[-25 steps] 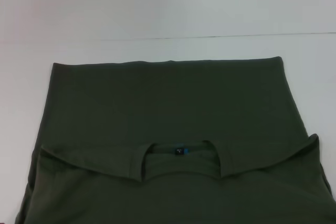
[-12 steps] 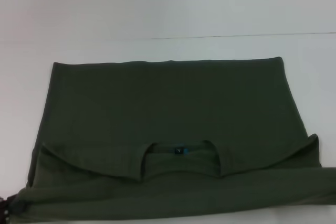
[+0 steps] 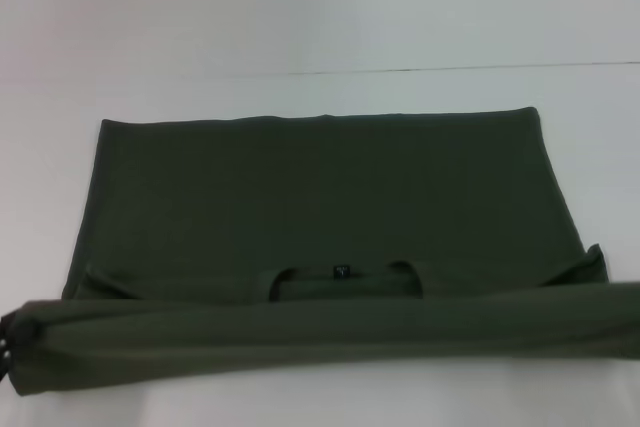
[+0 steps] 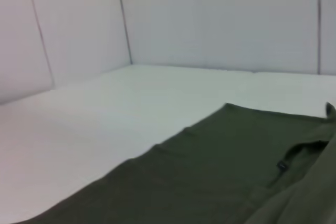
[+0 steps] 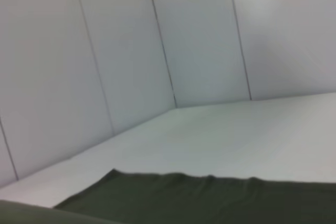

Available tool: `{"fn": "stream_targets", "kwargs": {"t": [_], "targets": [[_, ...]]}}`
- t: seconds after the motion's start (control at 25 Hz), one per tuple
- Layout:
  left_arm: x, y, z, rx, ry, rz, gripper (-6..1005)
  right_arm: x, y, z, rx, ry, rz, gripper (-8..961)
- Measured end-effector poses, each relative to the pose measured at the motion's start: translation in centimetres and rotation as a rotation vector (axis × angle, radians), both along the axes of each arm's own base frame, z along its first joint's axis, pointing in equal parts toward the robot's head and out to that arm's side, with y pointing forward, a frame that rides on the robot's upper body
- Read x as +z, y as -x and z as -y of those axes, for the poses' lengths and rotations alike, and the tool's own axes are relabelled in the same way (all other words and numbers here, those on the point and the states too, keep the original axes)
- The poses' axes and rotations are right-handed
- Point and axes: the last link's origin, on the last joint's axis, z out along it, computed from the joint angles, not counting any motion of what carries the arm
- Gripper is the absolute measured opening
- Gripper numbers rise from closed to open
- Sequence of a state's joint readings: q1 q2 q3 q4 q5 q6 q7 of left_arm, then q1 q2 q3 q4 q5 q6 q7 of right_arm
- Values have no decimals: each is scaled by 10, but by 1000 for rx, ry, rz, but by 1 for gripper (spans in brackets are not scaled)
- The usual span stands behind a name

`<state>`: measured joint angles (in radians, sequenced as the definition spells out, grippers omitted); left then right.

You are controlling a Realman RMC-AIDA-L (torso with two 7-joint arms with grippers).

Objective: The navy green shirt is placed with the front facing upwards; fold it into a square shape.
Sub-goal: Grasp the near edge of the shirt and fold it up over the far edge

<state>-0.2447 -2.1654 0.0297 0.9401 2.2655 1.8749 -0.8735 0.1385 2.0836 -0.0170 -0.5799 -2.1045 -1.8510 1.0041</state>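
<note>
The raised near fold of the navy green shirt point(image 3: 320, 332) runs out of the head view at the right edge and hides the shirt's chest. At its left end only a dark sliver of the left gripper point(image 3: 8, 347) shows, its fingertips just in view. The neck label point(image 3: 342, 271) is too small to read.

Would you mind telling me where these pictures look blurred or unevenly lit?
Head view: the lifted near fold of the shirt is smeared, and the table shades darker toward the far corners. Left wrist view: the neck label is soft. Right wrist view: soft throughout, flat shadowless light.
</note>
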Motion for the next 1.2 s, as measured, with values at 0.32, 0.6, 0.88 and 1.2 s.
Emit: {"fn": "stream_targets", "kwargs": {"t": [0.32, 0.6, 0.88, 1.2], "targets": [[-5, -5, -27, 22, -38, 30, 146, 0, 13, -48, -17, 4, -66, 43], [-14, -9, -61, 76, -62, 58, 152, -13, 23, -91, -62, 25, -87, 44], [-19, -14, -98, 143, -106, 56, 157, -19, 27, -131, -136, 34, -31, 38], [-25, -24, -142, 206, -142, 19, 163, -21, 45, -177, -163, 35, 25, 39]]}}
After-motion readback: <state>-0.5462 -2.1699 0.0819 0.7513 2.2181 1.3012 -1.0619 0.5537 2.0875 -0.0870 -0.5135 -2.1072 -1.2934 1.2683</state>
